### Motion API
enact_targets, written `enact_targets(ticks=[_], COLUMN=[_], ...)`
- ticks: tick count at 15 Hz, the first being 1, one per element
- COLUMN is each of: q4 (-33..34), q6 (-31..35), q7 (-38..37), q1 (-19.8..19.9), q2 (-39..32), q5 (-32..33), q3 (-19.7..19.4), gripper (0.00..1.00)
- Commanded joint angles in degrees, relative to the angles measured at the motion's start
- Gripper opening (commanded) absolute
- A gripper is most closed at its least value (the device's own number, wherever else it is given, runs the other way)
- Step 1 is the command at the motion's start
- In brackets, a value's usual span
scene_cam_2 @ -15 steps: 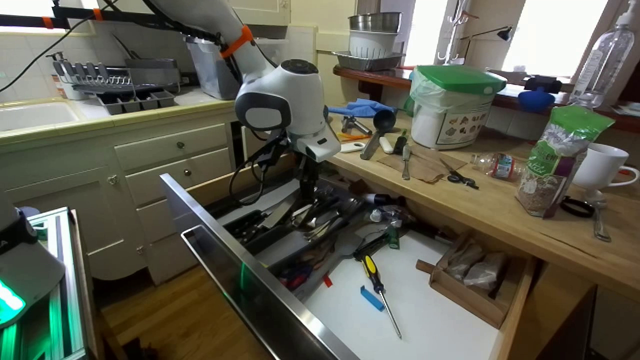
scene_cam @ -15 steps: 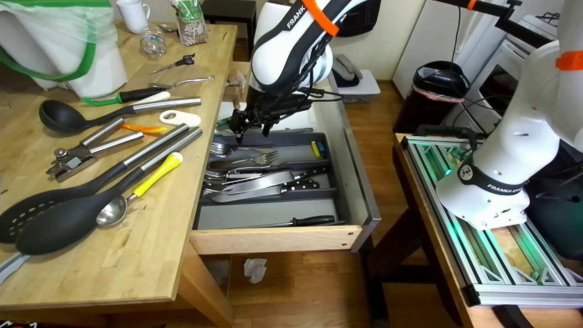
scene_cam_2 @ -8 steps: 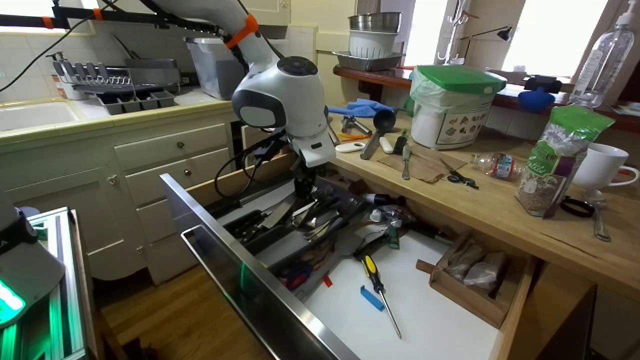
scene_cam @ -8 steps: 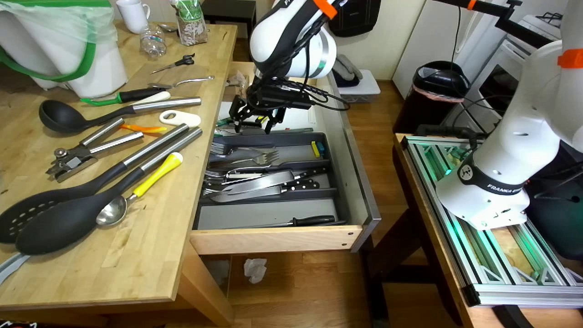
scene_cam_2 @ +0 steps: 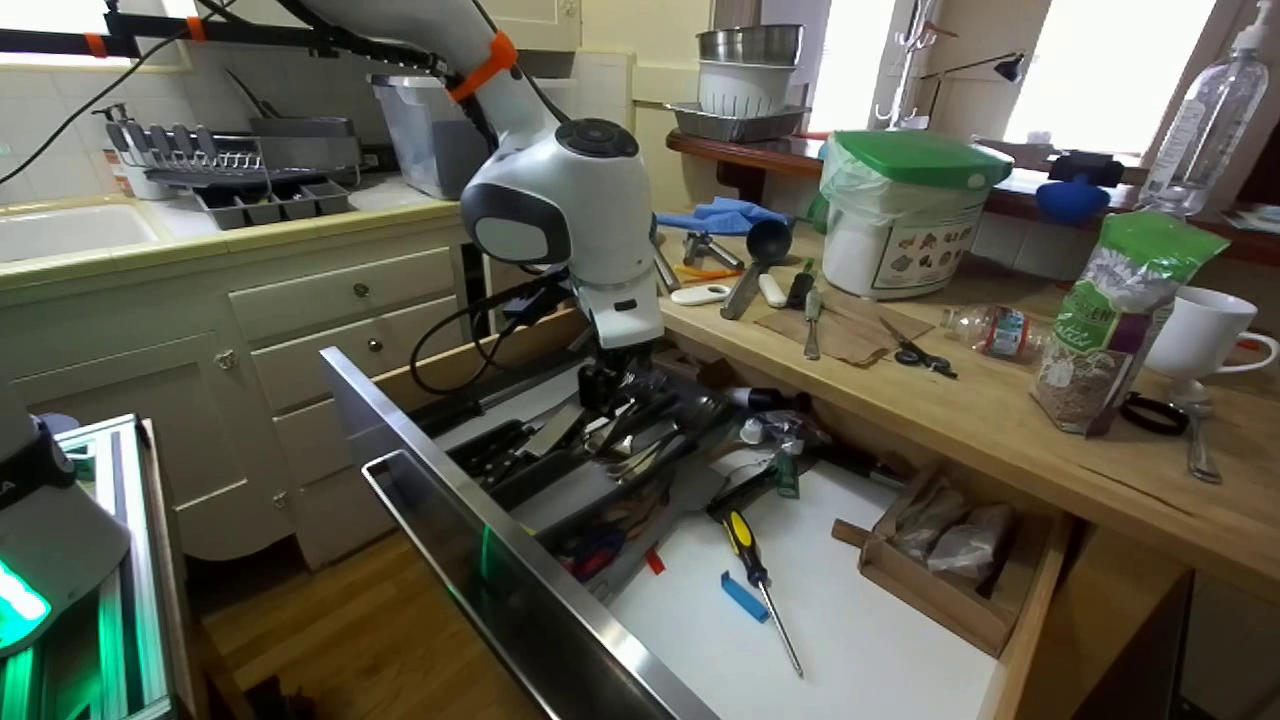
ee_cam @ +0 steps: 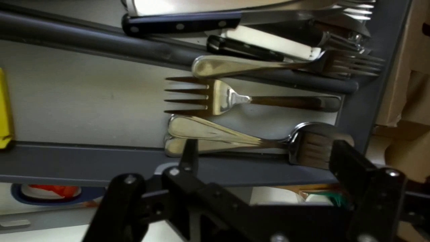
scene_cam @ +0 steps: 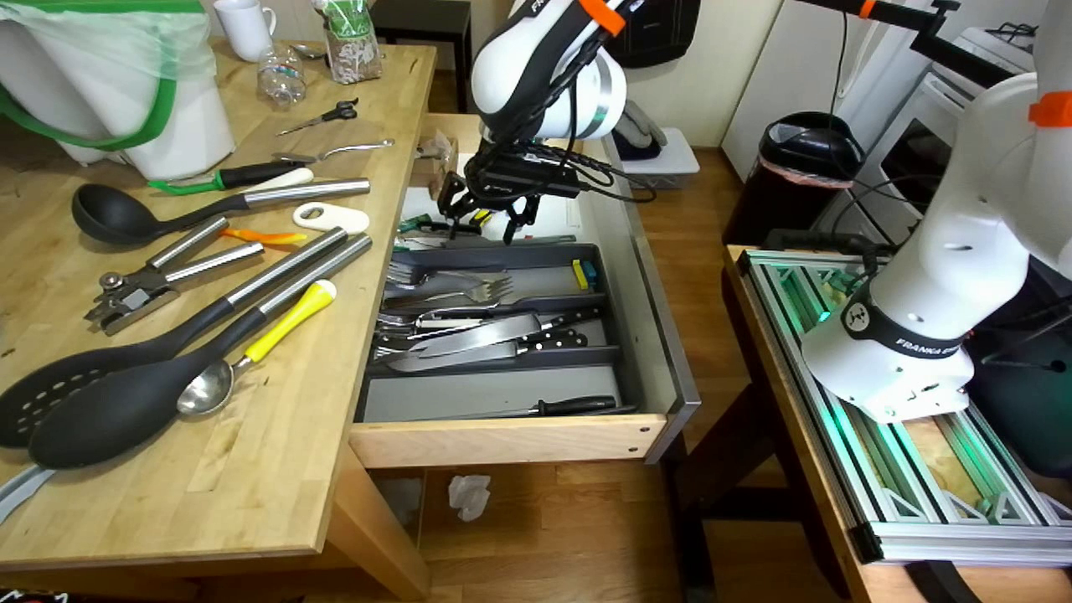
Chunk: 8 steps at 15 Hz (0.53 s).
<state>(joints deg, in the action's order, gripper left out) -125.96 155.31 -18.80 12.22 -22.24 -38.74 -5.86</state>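
Note:
My gripper (ee_cam: 265, 149) is open over the grey cutlery tray (scene_cam: 494, 358) in the pulled-out drawer, with nothing between its fingers. In the wrist view, a stacked fork and spoon lie across the gap: the left fingertip overlaps their handles and the right one their heads. Whether the fingertips touch them I cannot tell. Just above, a single fork (ee_cam: 220, 97) points its tines left. Another fork (ee_cam: 228, 65) rests across the tray divider, beside a black-handled knife (ee_cam: 181, 25). In both exterior views the gripper (scene_cam: 483, 234) hangs low inside the drawer.
Large knives (scene_cam: 477, 335) fill a neighbouring compartment. A yellow object (ee_cam: 5, 111) lies at the tray's other end. A screwdriver (scene_cam_2: 745, 545) and a cardboard box (scene_cam_2: 935, 590) share the drawer. On the wooden counter (scene_cam: 285, 469) stand utensils, a bin (scene_cam_2: 905, 240) and a bag (scene_cam_2: 1090, 350).
The hand has tilted and shifted a little; in an exterior view it moves right and slightly up, with its cables swinging along. The jaws stay wide. The cutlery has not moved.

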Motion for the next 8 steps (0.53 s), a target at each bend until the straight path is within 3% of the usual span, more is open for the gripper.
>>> enact_targets(ticks=[1, 4, 5, 6, 8], q4=[0.0, 0.1, 0.4, 1.4, 3.6], q6=[-0.5, -0.5, -0.1, 0.3, -0.9], q7=[0.0, 0.0, -2.6, -11.1, -17.5], q1=[-0.3, -0.3, -1.2, -3.7, -4.4], q2=[0.0, 0.0, -0.3, -1.5, -2.9], q5=[0.2, 0.1, 0.7, 3.2, 3.7], q3=[-0.5, -0.5, -1.2, -3.9, -5.3], gripper=[1.0, 1.0, 1.0, 1.0, 1.0])
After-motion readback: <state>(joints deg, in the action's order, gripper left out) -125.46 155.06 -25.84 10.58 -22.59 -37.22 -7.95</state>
